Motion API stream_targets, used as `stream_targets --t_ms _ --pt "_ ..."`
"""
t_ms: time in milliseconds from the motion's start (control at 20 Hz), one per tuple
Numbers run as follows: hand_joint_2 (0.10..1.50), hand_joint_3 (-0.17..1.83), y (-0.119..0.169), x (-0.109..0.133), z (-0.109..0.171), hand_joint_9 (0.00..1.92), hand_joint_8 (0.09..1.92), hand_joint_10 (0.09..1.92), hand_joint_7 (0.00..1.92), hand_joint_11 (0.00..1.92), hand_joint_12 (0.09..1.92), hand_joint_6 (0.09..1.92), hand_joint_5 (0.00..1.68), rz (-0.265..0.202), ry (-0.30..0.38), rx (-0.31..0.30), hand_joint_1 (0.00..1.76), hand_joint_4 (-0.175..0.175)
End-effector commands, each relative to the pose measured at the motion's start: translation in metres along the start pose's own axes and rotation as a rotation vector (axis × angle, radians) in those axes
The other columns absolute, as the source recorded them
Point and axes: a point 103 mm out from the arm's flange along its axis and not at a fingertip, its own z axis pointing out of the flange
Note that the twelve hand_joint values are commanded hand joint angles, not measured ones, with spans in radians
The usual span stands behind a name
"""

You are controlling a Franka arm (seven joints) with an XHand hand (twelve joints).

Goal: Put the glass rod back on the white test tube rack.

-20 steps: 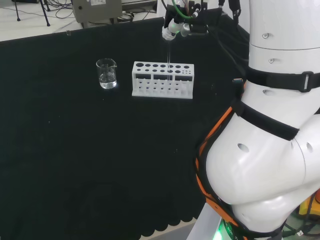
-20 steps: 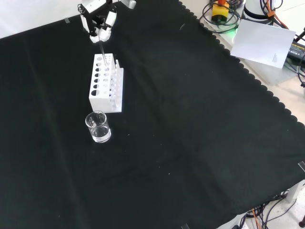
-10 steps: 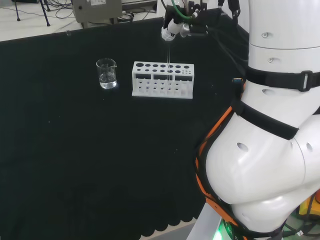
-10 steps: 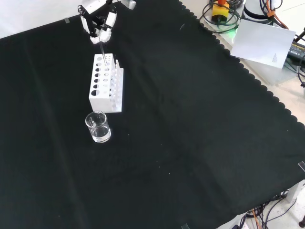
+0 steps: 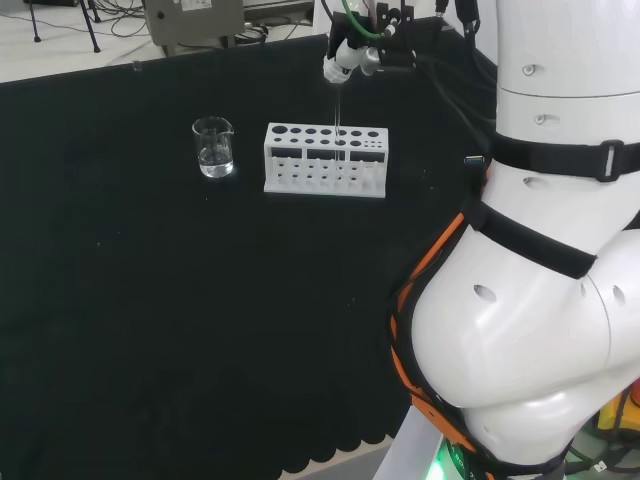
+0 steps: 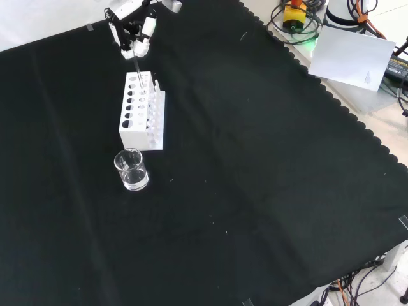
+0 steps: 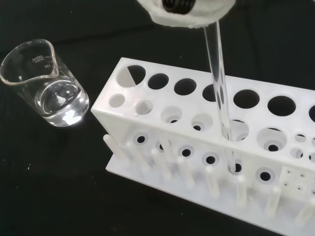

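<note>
Glass shows as two pieces on the cloth: one rod (image 7: 220,93) and one beaker (image 5: 213,146) with clear liquid, at nine o'clock from the one white rack (image 5: 325,158) in the head view. Pinched in the hand's (image 5: 352,55) curled fingers, the rod stands nearly upright with its lower end down a rack hole.

From my station I see much free black cloth (image 6: 268,166) toward the front scalloped edge and the whole right side in the front view; a hand could pass there freely. The obstacles are near the far left corner in that view: the white plastic test tube rack with round holes (image 6: 141,111) and, just beside its near end, the small clear glass beaker (image 6: 131,169). The thin clear glass rod (image 7: 220,98) stands in one rack hole, under the black and white hand (image 6: 135,35), so the space above the rack is taken.
</note>
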Motion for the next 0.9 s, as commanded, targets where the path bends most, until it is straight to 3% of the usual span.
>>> stream_targets --t_ms 50,300,500,900 --pt "1.04 -0.17 -0.001 -0.001 0.000 1.92 0.14 0.53 1.57 1.90 0.87 0.29 1.29 0.006 -0.004 0.007 1.32 -0.175" --pt "1.00 -0.17 -0.003 -0.001 -0.004 1.92 0.09 0.56 1.56 1.92 0.94 0.56 1.08 0.008 -0.010 0.009 1.41 -0.175" --pt "0.89 -0.17 -0.003 0.000 -0.005 1.92 0.09 0.57 1.54 1.92 1.00 0.64 0.98 0.009 -0.012 0.012 1.37 -0.175" --pt "0.84 -0.17 -0.005 0.000 -0.012 1.92 0.09 0.58 1.48 1.92 1.09 0.72 0.84 0.024 -0.026 0.017 1.36 -0.175"
